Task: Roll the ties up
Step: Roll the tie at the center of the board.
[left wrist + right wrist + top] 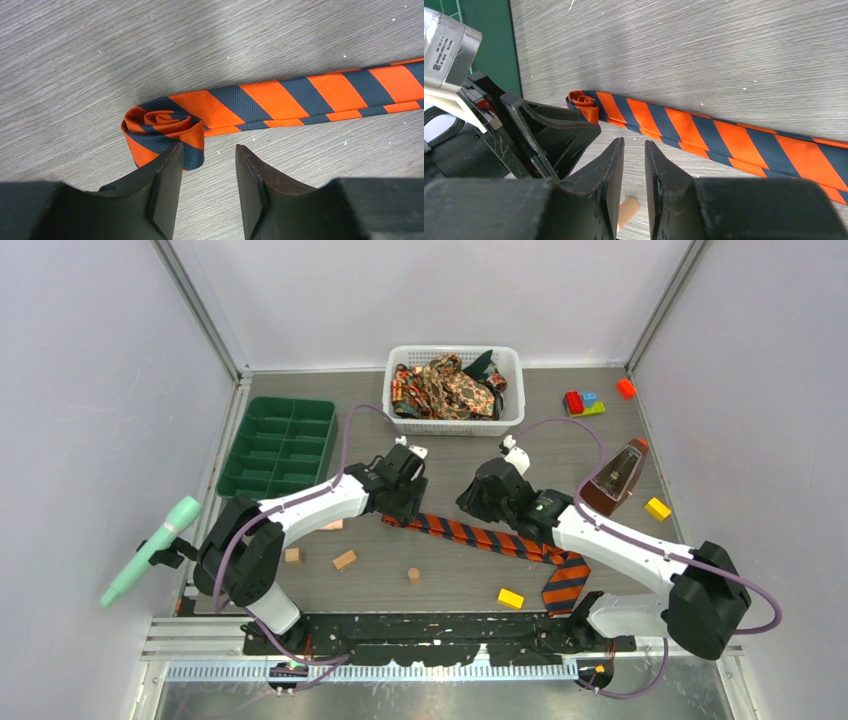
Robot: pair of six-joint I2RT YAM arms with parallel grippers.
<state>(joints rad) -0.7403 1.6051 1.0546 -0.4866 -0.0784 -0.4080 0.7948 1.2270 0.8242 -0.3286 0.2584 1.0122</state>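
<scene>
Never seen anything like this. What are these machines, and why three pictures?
Two robot arms, bolted at the near edge of the table. The wide picture looks down from above; the other two come from a camera on each wrist, showing that arm's own black fingers. A striped tie lies on the table, one end curled into a small roll. The left gripper stands at the roll, one finger touching it; the right gripper is near the tie. Both are open, holding nothing. Behind sit a basket of ties and a green tray.
</scene>
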